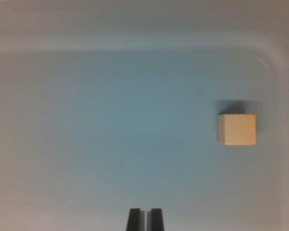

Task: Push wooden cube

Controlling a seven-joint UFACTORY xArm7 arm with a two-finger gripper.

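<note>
**Wrist view: fingers nearly closed, cube sitting off to the right**

Wrist view is showing my gripper (pixel 145 219) poking up from the bottom edge, just right of centre. Two dark fingertips (pixel 134 219) are standing side by side with only a thin sliver of light showing between them. So I'm reading the jaws as pressed almost together, holding nothing. Only the tips are showing; the rest of the fingers is running out of frame below.

Wooden cube (pixel 236 129) is sitting on the wrist view's right, about mid-height, well apart from my fingertips. It's lying up and to the right of them, nothing in between. Pale wood, front face lit, a narrower left side face showing slightly darker. A soft dark shadow is falling just behind its top edge. It's resting flat and square to the frame, not tilted.

Surface (pixel 111 134) under everything is looking smooth and pale, blue-tinted in the middle and fading to grey at the edges. A raised rim (pixel 135 45) is running across the top of the frame and curving down at the upper right corner, so this is looking like a tray or bin floor. Cube is sitting near that right-hand wall, but I can't tell whether it's touching; the picture is blurring there.

No contact between me and the cube right now.
</note>
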